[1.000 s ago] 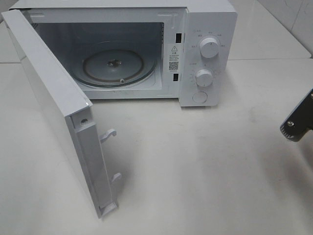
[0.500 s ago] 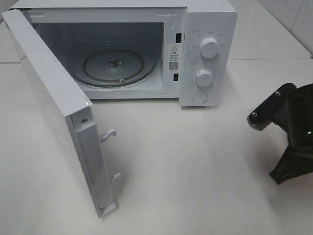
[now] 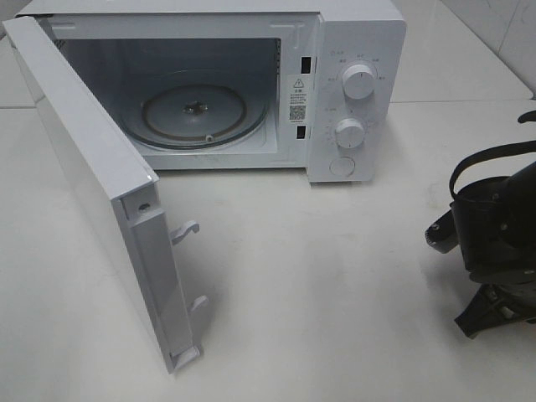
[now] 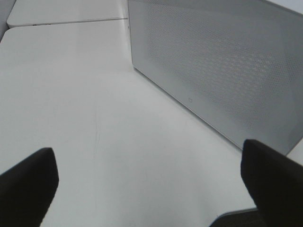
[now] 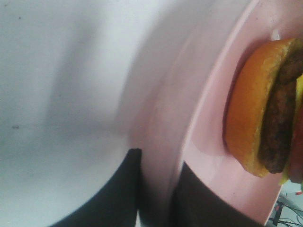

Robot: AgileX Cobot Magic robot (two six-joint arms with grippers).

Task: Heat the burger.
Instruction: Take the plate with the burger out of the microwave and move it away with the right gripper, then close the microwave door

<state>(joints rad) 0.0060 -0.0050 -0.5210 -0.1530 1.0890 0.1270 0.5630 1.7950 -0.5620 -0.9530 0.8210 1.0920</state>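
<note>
- A warning triangle and a QR code are seen on a sticker (image 3: 297,98) inside the microwave (image 3: 352,50) frame; its print is too small to be read.
- Markings around the two dials (image 3: 358,81) cannot be read.

Kitchen-like test setup: white microwave (image 3: 251,84) with door open on bare white tabletop (image 3: 335,293), tiled wall (image 3: 502,33).

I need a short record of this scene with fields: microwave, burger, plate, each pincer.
microwave: door swung open, glass turntable bare
burger: on the pink plate, bun and patty visible
plate: rim pinched by the right pincer
right pincer: shut on the plate rim
left pincer: open, holds nothing, beside the door's outer face
</note>
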